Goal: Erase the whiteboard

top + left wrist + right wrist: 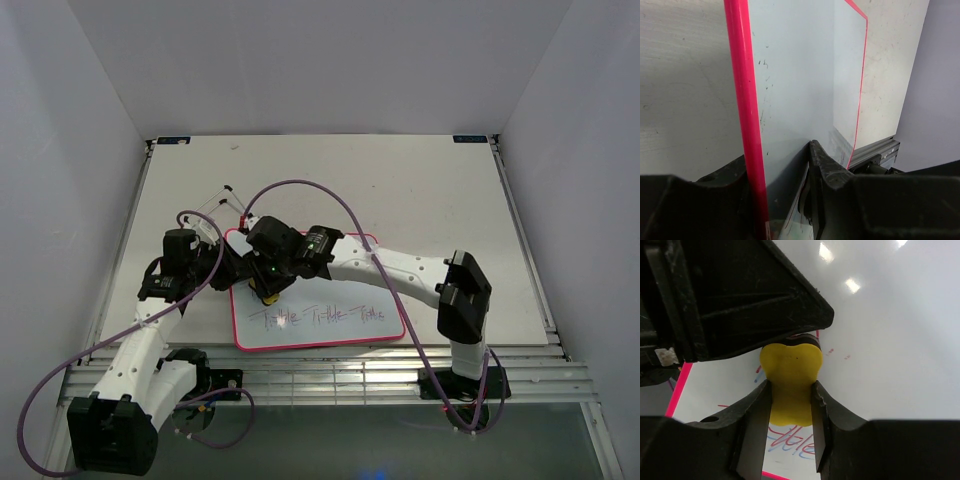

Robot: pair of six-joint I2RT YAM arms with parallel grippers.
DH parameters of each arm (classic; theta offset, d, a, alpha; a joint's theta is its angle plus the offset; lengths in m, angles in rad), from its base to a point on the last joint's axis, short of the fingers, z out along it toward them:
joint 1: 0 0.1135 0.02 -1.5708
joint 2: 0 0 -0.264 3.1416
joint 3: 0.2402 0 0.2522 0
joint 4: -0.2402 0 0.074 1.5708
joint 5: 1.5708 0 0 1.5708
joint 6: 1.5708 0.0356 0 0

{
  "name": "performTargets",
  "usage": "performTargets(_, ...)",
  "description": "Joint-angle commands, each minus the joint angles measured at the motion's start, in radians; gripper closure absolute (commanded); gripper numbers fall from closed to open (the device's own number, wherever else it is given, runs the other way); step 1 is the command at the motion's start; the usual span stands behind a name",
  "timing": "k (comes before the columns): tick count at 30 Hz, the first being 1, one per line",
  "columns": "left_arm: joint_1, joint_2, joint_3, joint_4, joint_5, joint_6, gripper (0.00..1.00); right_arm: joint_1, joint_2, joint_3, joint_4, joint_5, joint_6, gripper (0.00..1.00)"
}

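Bright, even light, with glare spots on the whiteboard [890, 340].

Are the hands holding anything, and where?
The left hand clamps the pink-framed white board by its edge; the right hand squeezes the yellow eraser block by its sides.

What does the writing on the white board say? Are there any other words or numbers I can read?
On the whiteboard, handwriting along its near edge: three scribbled words, roughly "Tittle Tittle Tittle"; up close, the yellow eraser hides part of it.
At the far left corner of the table, a blue label: too small to read.
At its far right corner, another blue label: too small to read.
On the arms, small print: too small to read.
No other text shows.
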Motion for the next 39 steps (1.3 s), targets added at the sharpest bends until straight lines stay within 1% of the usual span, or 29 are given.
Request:
performTargets(1,-0.014,-0.019,0.026,0.134,-0.169,0.162,1.0,0.071,0.087,0.019,-0.077,-0.048,0.024,0.66)
performTargets(11,-0.014,-0.022,0.025,0.135,-0.156,0.161,1.0,0.086,0.105,0.078,-0.063,-0.054,-0.042,0.66)
performTargets(14,-0.014,-0.03,0.022,0.143,-0.143,0.158,1.0,0.086,0.079,0.053,-0.001,-0.084,-0.047,0.66)
performTargets(18,-0.013,-0.035,0.02,0.15,-0.131,0.158,1.0,0.073,0.075,0.032,0.033,-0.038,-0.039,0.66)
performTargets(19,-0.014,-0.038,0.02,0.15,-0.13,0.158,1.0,0.068,0.076,0.015,0.018,-0.029,-0.032,0.66)
performTargets(20,-0.014,-0.039,0.019,0.149,-0.128,0.158,1.0,0.06,0.076,0.006,0.006,0.038,-0.027,0.66)
performTargets(21,-0.014,-0.042,0.02,0.15,-0.127,0.158,1.0,0.041,0.073,-0.011,-0.011,0.063,-0.015,0.66)
performTargets(24,-0.014,-0.053,0.019,0.154,-0.12,0.158,1.0,-0.004,0.046,-0.118,-0.062,0.14,0.002,0.66)
performTargets(25,-0.014,-0.056,0.017,0.155,-0.12,0.158,1.0,-0.019,0.014,-0.157,-0.063,0.149,0.005,0.67)
performTargets(26,-0.013,-0.059,0.017,0.155,-0.12,0.158,1.0,-0.051,-0.003,-0.23,-0.053,0.148,0.007,0.67)
performTargets(29,-0.014,-0.058,0.017,0.16,-0.108,0.158,1.0,-0.102,-0.068,-0.344,-0.031,0.156,0.005,0.67)
performTargets(31,-0.014,-0.058,0.016,0.161,-0.107,0.156,1.0,-0.15,-0.092,-0.369,-0.013,0.142,-0.01,0.67)
performTargets(34,-0.014,-0.055,0.016,0.164,-0.096,0.158,1.0,-0.171,-0.08,-0.326,-0.019,0.134,-0.024,0.66)
performTargets(37,-0.014,-0.053,0.014,0.167,-0.091,0.158,1.0,-0.136,-0.054,-0.223,-0.008,0.076,-0.042,0.67)
performTargets(39,-0.014,-0.05,0.013,0.17,-0.09,0.158,1.0,-0.087,-0.037,-0.139,-0.001,0.033,-0.048,0.66)
